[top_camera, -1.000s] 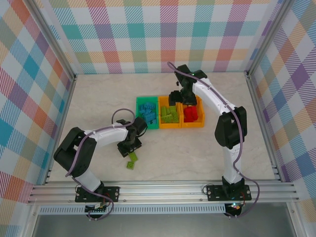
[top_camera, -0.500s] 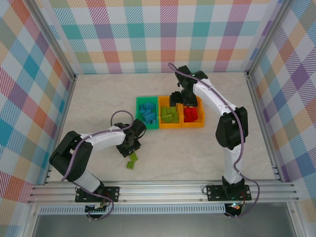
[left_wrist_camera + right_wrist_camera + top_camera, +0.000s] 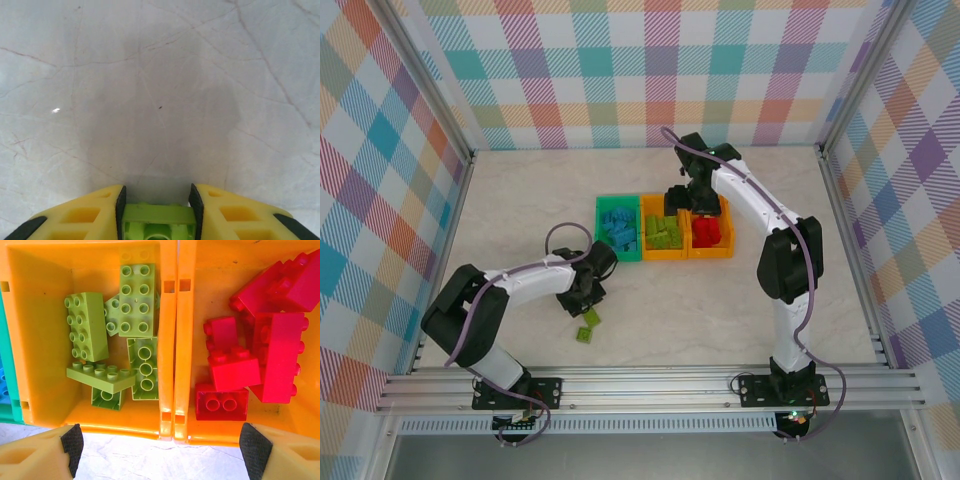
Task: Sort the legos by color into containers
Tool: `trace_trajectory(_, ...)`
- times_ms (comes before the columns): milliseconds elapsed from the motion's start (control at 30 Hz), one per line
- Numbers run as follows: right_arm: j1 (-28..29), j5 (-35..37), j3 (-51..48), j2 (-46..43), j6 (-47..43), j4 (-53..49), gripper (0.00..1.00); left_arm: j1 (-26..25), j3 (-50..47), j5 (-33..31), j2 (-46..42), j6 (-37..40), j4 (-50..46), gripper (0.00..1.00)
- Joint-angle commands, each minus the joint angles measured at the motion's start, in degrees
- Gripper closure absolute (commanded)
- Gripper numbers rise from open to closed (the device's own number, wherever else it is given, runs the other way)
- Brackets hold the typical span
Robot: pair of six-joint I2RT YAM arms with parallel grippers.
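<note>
Left gripper [image 3: 582, 300] sits low on the table [image 3: 520, 200] in the overhead view, well off to the near left of the middle orange bin [image 3: 663, 256], with two lime legos [image 3: 587, 326] just beside its tip, while the right gripper [image 3: 678, 200] hangs over that bin. The left wrist view adds its pads [image 3: 121, 205] clamped on a lime brick [image 3: 159, 220], too cropped to tell its long axis. The right wrist view shows fingers [image 3: 72, 442] spread wide and empty, several lime bricks [image 3: 136, 300] inside the middle orange bin lying lengthwise along it, and red legos [image 3: 260, 360] heaped just right of it.

No readable text, labels, numbers or signs.
</note>
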Motion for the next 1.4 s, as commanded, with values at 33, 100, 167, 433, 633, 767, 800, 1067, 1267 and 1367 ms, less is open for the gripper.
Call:
trace_trajectory(33,-0.24,0.64,-0.15,-2.47,0.78,-0.74,0.16,0.16,4.89,-2.33,1.67,1.23,2.41,0.63)
trace_trajectory(100,-0.28,0.66,0.16,-2.52,0.60,-0.68,0.16,0.38,7.08,-2.39,2.41,1.96,2.06,0.62)
trace_trajectory(167,-0.33,0.67,0.82,-2.50,0.35,-0.80,0.16,0.47,9.83,-2.32,3.63,2.88,1.60,0.62)
trace_trajectory(433,-1.54,0.59,2.37,-2.88,0.08,-1.01,0.16,0.47,20.15,-1.83,5.57,5.63,-0.97,0.62)
trace_trajectory(633,-3.12,-0.07,0.87,-4.52,0.16,-0.29,0.16,0.48,31.63,-2.40,9.86,9.64,-3.08,0.62)
trace_trajectory(767,-3.73,-0.14,-1.31,-5.81,0.25,0.42,0.16,0.47,40.62,-0.93,15.81,12.15,-3.99,0.62)
trace_trajectory(800,-3.79,-0.19,-1.96,-6.25,0.24,0.65,0.16,0.39,42.39,-0.74,16.97,12.62,-4.17,0.62)
trace_trajectory(1067,-6.03,-1.00,-9.93,-11.15,0.58,3.36,0.16,-0.03,55.93,2.36,27.18,16.95,-5.69,0.63)
trace_trajectory(1267,-6.46,-1.00,-14.93,-14.43,1.03,4.46,0.15,-0.36,63.38,4.19,33.18,19.12,-7.42,0.59)
trace_trajectory(1367,-6.46,-1.37,-16.50,-15.62,0.89,5.15,0.16,-0.49,64.81,5.04,34.39,19.29,-7.61,0.51)
